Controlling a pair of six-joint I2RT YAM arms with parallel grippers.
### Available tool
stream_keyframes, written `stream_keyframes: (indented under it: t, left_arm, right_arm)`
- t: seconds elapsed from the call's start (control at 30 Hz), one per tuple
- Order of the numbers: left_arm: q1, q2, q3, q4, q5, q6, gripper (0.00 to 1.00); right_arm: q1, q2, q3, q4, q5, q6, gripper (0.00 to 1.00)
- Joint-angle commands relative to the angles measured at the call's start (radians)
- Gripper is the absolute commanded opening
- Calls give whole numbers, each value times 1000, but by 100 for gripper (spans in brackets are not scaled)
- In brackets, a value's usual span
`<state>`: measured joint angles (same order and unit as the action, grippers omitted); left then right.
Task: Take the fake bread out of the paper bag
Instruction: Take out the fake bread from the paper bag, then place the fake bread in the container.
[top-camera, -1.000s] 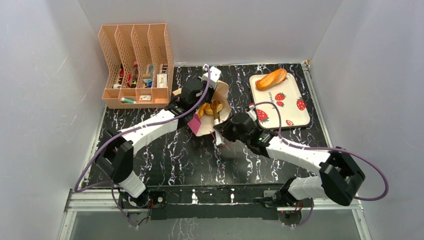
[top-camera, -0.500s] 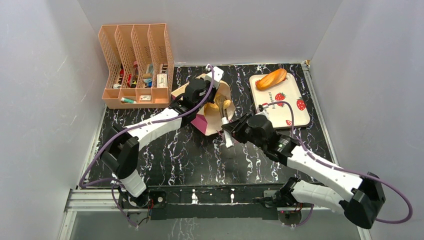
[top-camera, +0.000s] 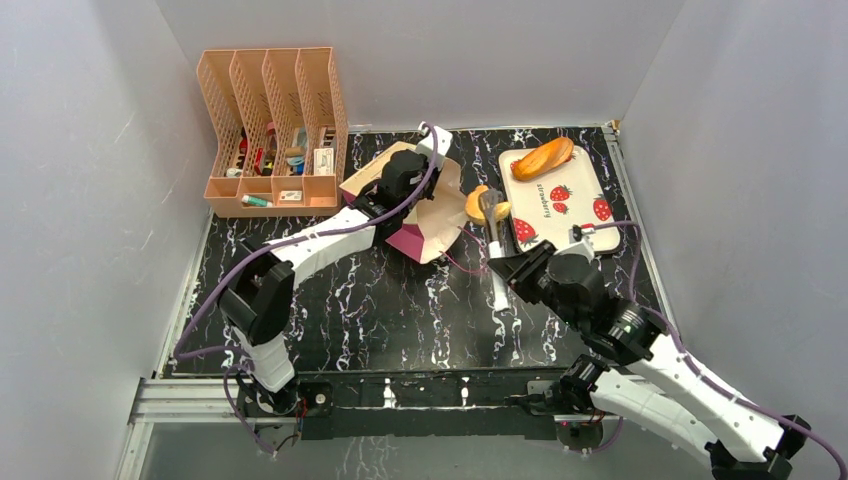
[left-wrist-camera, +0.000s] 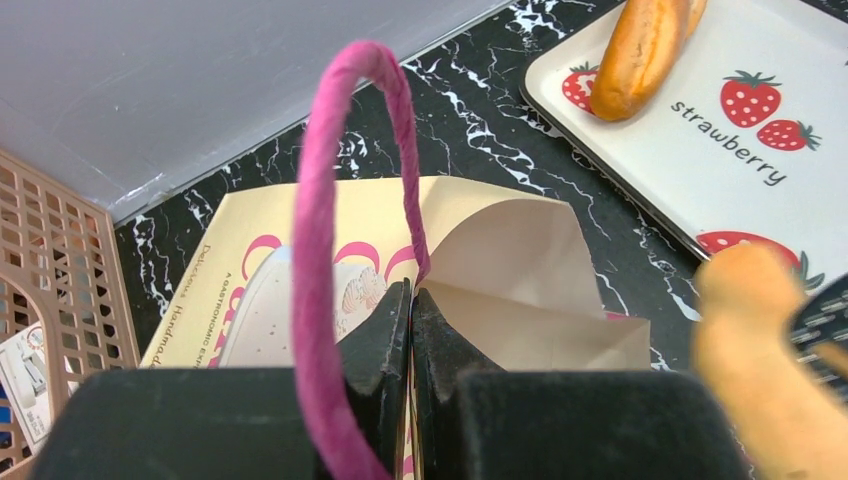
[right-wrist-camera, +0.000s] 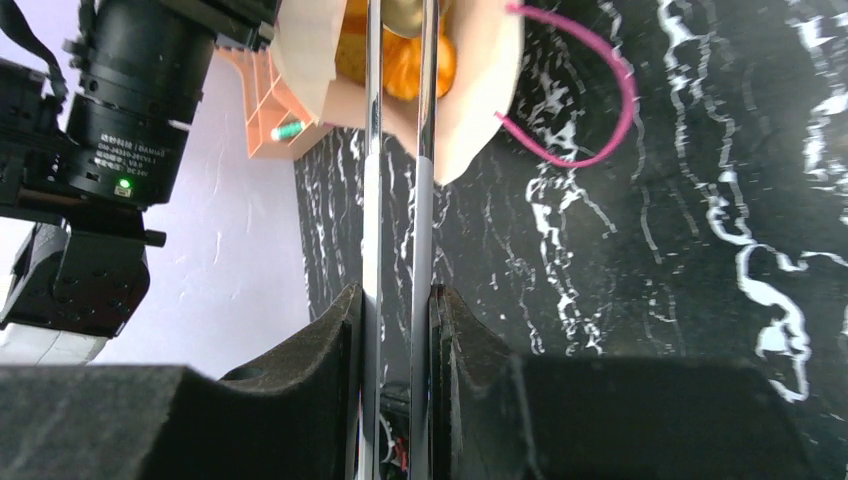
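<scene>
White arm links, black joints, purple cables

This is looking like a robotics lab test cell, not a lived-in room. Plain white panels (top-camera: 80, 200) are boxing in a black marble-patterned table (top-camera: 380, 310) on three sides, and a bare aluminium rail (top-camera: 420, 400) is running along its near edge. Two white-and-black robot arms, the left arm (top-camera: 320, 240) and the right arm (top-camera: 690, 385), are standing bolted there, with purple cables (top-camera: 210, 305) looping off them in the open. A peach file rack (top-camera: 270, 130) and a strawberry-printed tray (top-camera: 560, 205) are sitting on the table like props.
</scene>
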<state>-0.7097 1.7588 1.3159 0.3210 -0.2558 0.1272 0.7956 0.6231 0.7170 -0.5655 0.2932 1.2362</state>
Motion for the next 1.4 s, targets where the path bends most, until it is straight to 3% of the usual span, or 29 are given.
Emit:
stream_keyframes:
  t: [0.0, 0.17, 0.43, 0.5, 0.63, 0.73, 1.2, 1.37]
  left_arm:
    - [2, 12, 45, -13, -49, -22, 0]
    - [3, 14, 54, -18, -33, -36, 0]
    - [3, -32, 39, -25, 19, -48, 0]
    - [3, -46, 29, -25, 25, -49, 0]
    - [3, -73, 14, -22, 40, -49, 0]
    - [3, -92, 3, -19, 50, -48, 0]
    - [1, -127, -7, -13, 89, -44, 0]
    - [1, -137, -12, -17, 120, -34, 0]
  right_arm:
    - [-6, -76, 46, -66, 157, 21, 0]
    - [-6, -78, 2, -33, 304, 35, 0]
    - [-44, 105, -9, 154, 533, -32, 1]
    - [-132, 165, -9, 217, 489, -63, 1]
    - [-444, 278, -48, 386, 187, -103, 0]
    - [-558, 358, -55, 470, 104, -114, 0]
    - [-723, 643, -94, 752, -7, -46, 0]
    - [-746, 731, -88, 806, -19, -46, 9]
